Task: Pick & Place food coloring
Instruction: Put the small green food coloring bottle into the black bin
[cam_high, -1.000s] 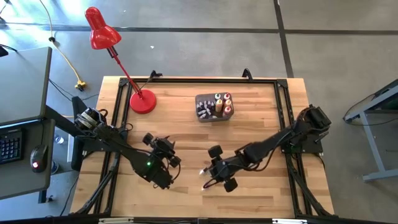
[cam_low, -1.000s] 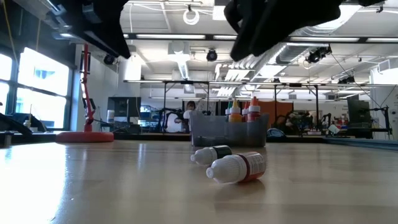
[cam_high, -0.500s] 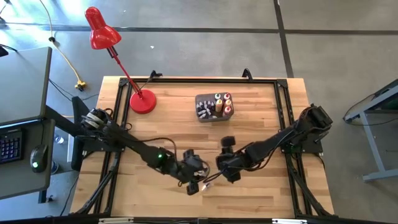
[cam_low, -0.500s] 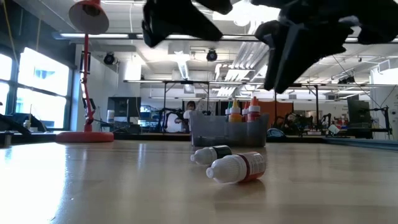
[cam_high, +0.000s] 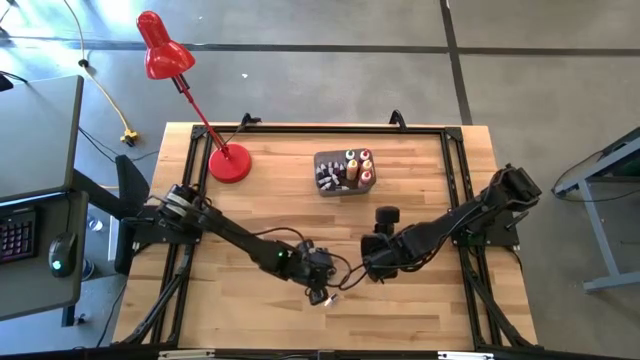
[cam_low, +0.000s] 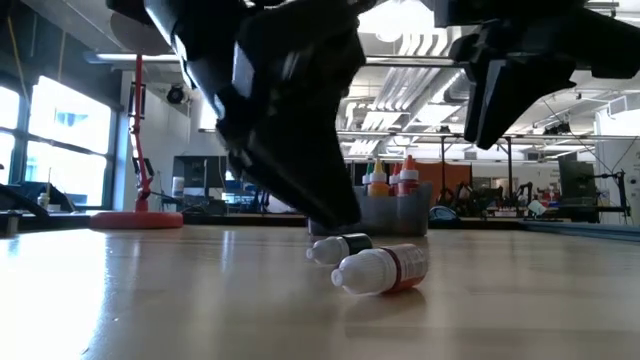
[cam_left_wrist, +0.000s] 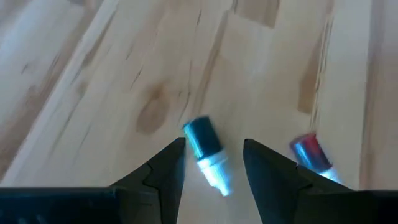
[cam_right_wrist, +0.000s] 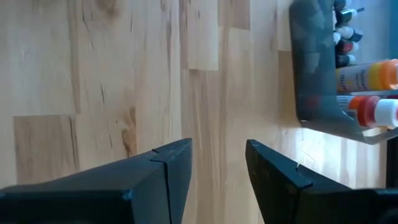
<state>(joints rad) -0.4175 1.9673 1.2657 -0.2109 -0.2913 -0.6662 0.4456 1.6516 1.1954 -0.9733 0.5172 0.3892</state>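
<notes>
Left gripper (cam_left_wrist: 212, 163) jaws apart over blue-bodied bottle (cam_left_wrist: 208, 151) lying on counter (cam_high: 270, 200), red-bodied bottle (cam_left_wrist: 310, 154) beside it, right gripper (cam_right_wrist: 217, 163) empty, apart, short of grey tub (cam_high: 342, 170)

You see a blue-bodied bottle (cam_left_wrist: 205, 140) with a white cap and a red-bodied bottle (cam_left_wrist: 309, 151) on the pale, grain-streaked wooden table (cam_left_wrist: 93, 74). The tub (cam_high: 342, 172) is dark grey, its bottles orange, red and dark. The lamp (cam_high: 166, 60) is red. Both arms are black.
</notes>
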